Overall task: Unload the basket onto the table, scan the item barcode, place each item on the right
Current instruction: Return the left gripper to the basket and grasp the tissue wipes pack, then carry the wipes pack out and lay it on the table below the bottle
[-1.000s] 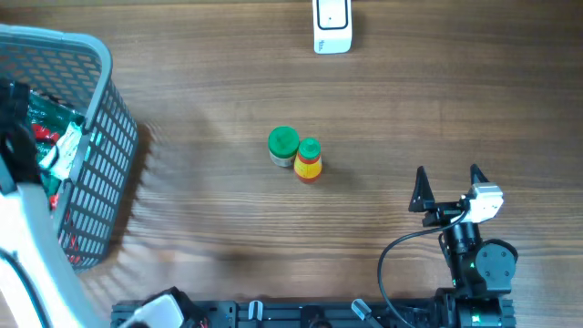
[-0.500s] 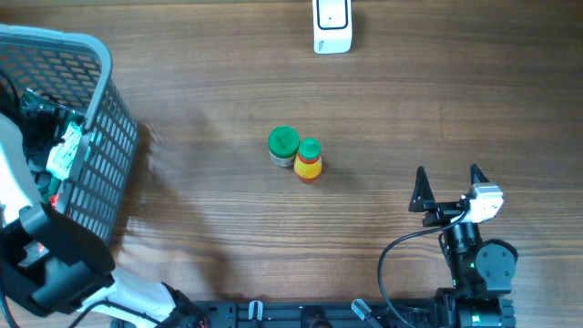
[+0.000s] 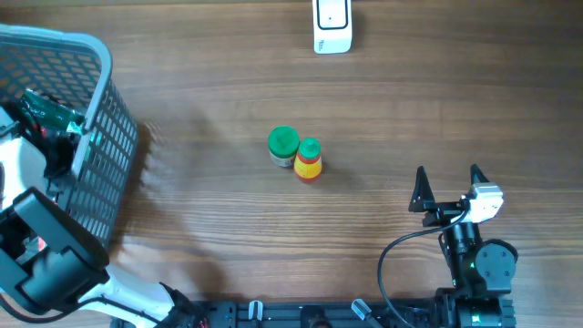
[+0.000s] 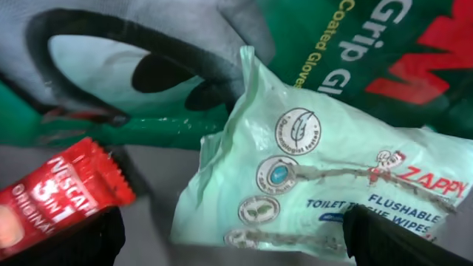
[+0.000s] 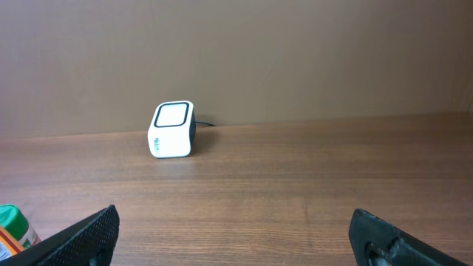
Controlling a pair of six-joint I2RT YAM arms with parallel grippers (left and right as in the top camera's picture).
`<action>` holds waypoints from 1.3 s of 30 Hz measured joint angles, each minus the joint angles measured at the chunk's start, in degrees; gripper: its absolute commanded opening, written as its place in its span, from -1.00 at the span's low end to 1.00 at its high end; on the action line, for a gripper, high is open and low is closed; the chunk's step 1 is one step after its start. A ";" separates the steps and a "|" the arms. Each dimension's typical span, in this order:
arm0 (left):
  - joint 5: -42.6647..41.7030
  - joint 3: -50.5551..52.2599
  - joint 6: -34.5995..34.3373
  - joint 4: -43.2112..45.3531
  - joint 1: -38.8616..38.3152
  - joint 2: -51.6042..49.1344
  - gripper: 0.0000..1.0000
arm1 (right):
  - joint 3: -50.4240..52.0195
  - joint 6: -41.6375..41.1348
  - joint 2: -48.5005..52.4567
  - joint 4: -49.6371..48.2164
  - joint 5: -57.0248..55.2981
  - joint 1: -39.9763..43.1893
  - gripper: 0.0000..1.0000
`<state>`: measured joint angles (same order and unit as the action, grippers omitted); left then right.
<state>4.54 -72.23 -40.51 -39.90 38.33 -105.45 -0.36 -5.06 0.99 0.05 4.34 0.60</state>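
Note:
My left gripper is open inside the grey mesh basket at the table's left. It hangs just above a pale green pack of flushable wipes. One of its fingers is by a red Nescafe sachet and the other is over the pack's right end. A green glove package lies behind the pack. No barcode shows on these items. The white scanner stands at the far edge, also seen as the scanner in the right wrist view. My right gripper rests open and empty at the front right.
Two small green-capped containers stand together mid-table; the edge of one container shows at the left of the right wrist view. The left arm leans over the basket's near corner. A brown wall rises behind the scanner.
My left arm has swung over the basket and lowered its gripper in among the packages. The right arm and the two containers have not moved.

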 measured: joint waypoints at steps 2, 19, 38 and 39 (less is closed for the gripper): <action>-0.07 0.76 0.22 1.79 0.00 0.00 0.68 | 0.00 0.00 0.00 0.00 0.00 0.00 1.00; 0.33 2.38 1.22 -0.02 -0.04 2.10 -0.92 | 0.00 0.00 0.00 0.00 0.00 0.00 0.99; -23.43 1.77 -2.03 3.43 -1.64 49.22 -0.92 | 0.00 0.00 0.00 0.00 0.02 0.00 0.99; -25.31 1.77 -2.03 3.28 -3.23 50.42 -0.92 | 0.00 0.00 0.00 0.00 0.00 0.00 1.00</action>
<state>-20.78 -70.46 -42.54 -36.62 35.09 -55.02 -0.36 -5.06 0.99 0.05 4.34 0.60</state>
